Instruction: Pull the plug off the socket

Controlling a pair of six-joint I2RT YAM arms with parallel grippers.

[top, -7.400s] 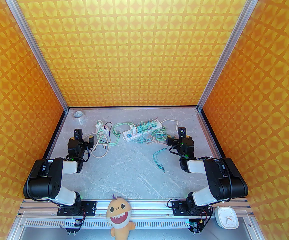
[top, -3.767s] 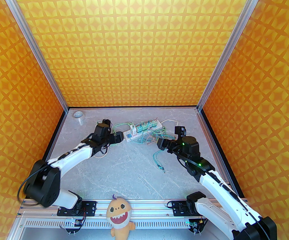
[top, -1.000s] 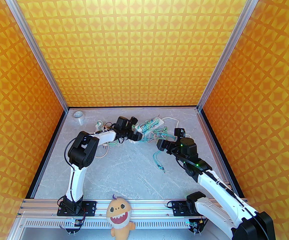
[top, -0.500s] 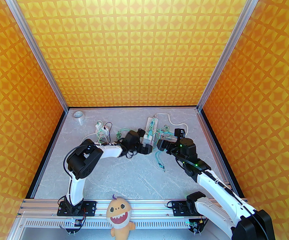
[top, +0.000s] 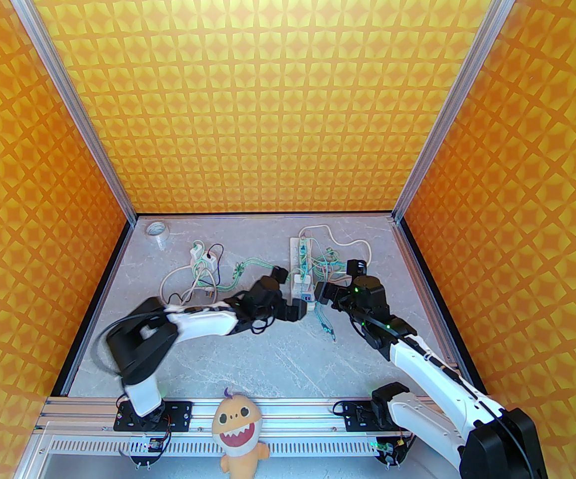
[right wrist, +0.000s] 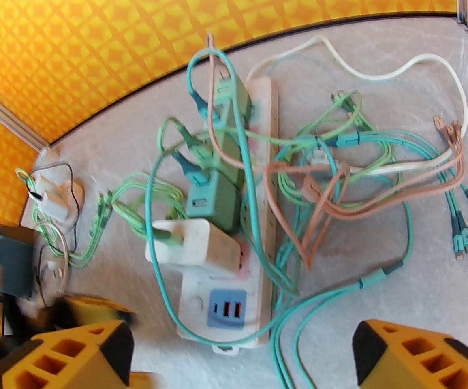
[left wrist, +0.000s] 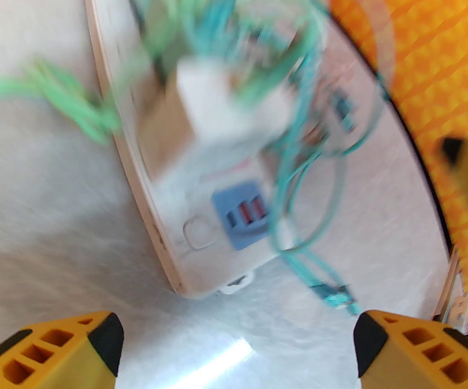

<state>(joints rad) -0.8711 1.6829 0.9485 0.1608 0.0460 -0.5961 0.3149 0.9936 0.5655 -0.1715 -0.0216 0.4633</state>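
A tape roll [top: 157, 230] sits in the far left corner of the grey table [top: 248, 357]. To its right lies a small white adapter [top: 198, 255] in a loose tangle of green and white leads. The left gripper [left wrist: 238, 334] hangs low over the table just left of the socket's [right wrist: 193, 294] near end. Its yellow fingers [left wrist: 75, 347] are spread wide with nothing between them, and the wrist view is blurred.

The socket lies right of centre, running from near to far, flat on the table. At its near end is a blue face with small ports [right wrist: 227, 308]. Just beyond that a white plug [right wrist: 193, 243] stands seated in the strip, a green lead coming out of its left side. Farther along, four green adapters [right wrist: 213, 205] are plugged in a row. Teal, green and pink cables [right wrist: 339, 201] spill over the strip and across the table to its right, with a white cord [right wrist: 379, 75] looping at the far side.

The right gripper [right wrist: 242, 340] is at the socket's near end, on its right, with jaws wide apart and holding nothing
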